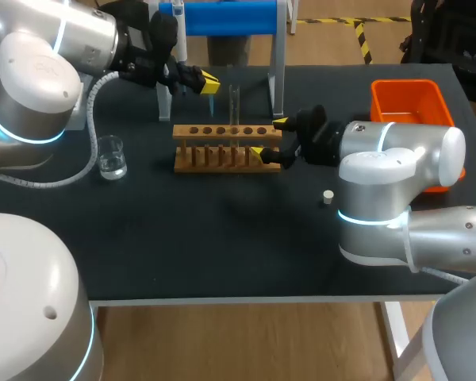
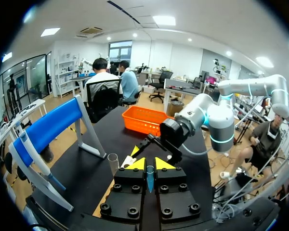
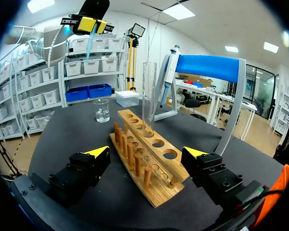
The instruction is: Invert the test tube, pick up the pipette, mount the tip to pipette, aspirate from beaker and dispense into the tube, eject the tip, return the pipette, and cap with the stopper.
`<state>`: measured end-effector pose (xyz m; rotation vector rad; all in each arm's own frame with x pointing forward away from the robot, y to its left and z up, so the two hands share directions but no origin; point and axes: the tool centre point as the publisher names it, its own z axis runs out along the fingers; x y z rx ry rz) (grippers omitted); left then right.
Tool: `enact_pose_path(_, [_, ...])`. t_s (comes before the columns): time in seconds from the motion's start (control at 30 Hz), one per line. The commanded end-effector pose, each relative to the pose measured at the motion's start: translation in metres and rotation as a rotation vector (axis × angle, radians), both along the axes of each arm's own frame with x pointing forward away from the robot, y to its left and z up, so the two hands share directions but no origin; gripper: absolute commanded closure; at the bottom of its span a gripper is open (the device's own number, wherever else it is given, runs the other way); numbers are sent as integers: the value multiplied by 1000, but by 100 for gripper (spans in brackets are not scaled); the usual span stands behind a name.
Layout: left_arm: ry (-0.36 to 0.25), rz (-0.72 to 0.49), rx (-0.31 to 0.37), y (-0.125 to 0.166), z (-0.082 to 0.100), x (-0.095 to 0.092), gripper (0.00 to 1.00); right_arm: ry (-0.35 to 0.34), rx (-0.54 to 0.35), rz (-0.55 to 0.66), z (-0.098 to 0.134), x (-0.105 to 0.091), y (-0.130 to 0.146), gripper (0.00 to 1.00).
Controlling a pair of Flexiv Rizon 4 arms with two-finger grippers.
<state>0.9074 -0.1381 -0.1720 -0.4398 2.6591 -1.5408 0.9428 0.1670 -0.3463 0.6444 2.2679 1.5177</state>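
Note:
A clear test tube (image 1: 234, 107) stands upright, mouth up, in the wooden rack (image 1: 226, 148). My left gripper (image 1: 209, 82) hangs above and behind the rack, shut on a blue pipette tip (image 1: 212, 101) that points down; the left wrist view shows the tip (image 2: 150, 179) pinched between its fingers. My right gripper (image 1: 268, 139) is open, its fingers either side of the rack's right end (image 3: 149, 159) without touching it. The pipette (image 3: 167, 72) hangs on the blue stand (image 1: 230, 17). The beaker (image 1: 111, 156) holds clear liquid at the left. A white stopper (image 1: 328, 197) lies right of the rack.
An orange bin (image 1: 407, 103) sits at the back right, behind my right arm. The stand's white legs (image 1: 278, 71) rise just behind the rack. Bare black tabletop (image 1: 222, 238) stretches in front of the rack to the near edge.

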Motion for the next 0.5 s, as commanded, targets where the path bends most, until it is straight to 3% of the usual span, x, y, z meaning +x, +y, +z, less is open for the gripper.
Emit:
enact_pose_path(0.03, [2,-2,1,1,1,0,100,-1,0,-1,0,-1,0,0])
enact_pose_path(0.5, [2,-2,1,1,1,0,100,-7,8,3,3,-3,-2,0])
